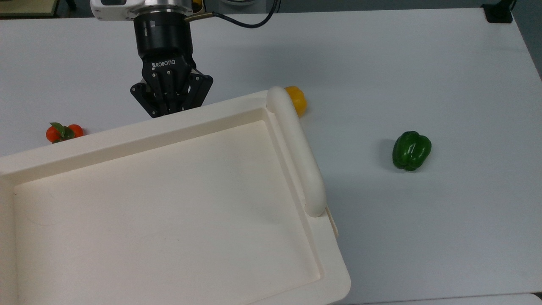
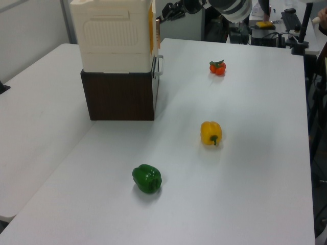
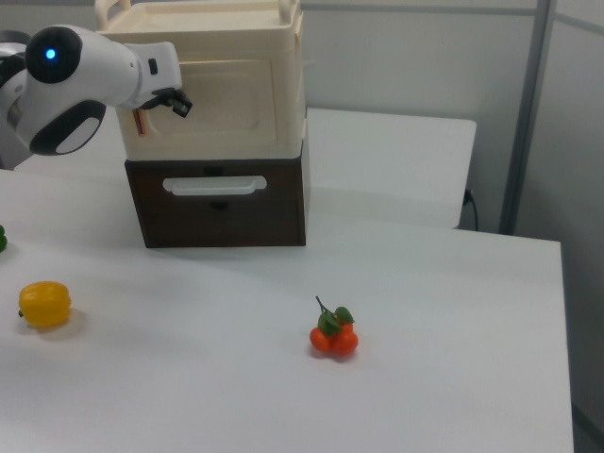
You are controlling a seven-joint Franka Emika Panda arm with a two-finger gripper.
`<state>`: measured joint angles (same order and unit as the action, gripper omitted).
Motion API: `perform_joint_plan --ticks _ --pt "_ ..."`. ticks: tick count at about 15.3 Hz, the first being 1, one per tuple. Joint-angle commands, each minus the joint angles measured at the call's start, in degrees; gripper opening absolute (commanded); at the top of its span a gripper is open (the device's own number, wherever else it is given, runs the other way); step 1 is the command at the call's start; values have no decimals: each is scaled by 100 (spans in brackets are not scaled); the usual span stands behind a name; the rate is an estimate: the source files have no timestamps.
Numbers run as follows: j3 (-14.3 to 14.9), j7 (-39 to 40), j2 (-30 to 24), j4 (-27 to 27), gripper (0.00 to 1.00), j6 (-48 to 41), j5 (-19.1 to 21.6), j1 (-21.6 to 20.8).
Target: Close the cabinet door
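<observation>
The gripper [image 1: 166,112] is seen in the top view pressed against the far edge of the cabinet [image 1: 169,203], its fingertips hidden behind the cabinet's recessed top, and the jaws are together. In the left view the gripper [image 2: 162,18] is found just beside the cabinet door [image 2: 152,25], which is seen edge-on and lies nearly flush with the cabinet [image 2: 112,35] front, a thin orange-toned line showing at its edge. In the right view the cabinet door [image 3: 231,99] is shown as the panel on the cream front, with the gripper [image 3: 175,102] at its side towards the right view's left and a narrow reddish strip visible beside the arm.

The cream cabinet is stood on a dark brown base [image 2: 120,94], on whose front a pale handle [image 3: 212,185] is mounted. A thick rounded bar [image 1: 296,148] is set along the cabinet top.

On the white table [image 1: 423,63], a yellow pepper [image 2: 211,132] is placed near the cabinet, partly hidden behind the bar in the top view. A green pepper [image 1: 411,150] is placed well apart from the cabinet, beyond the bar. A small cluster of orange fruit with green leaves [image 1: 63,132] is seen near the cabinet, on the door's side. Nothing is set between gripper and door.
</observation>
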<state>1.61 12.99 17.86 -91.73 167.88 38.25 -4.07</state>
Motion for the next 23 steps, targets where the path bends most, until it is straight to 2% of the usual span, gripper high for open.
perform_joint_plan --ticks 1,11,14,16,19,21,23 --pt "-46 45 174 85 0 412 33 -94" --pt "-99 37 367 93 0 869 16 -252" --pt "-99 81 262 59 0 852 -10 -243" --pt "-99 124 26 -142 0 764 -10 -200" --pt "-99 720 -369 -818 0 668 -19 -217" --pt "-20 784 -598 -1162 27 230 -11 -191" --pt "207 784 -783 -1347 46 -446 -10 -138"
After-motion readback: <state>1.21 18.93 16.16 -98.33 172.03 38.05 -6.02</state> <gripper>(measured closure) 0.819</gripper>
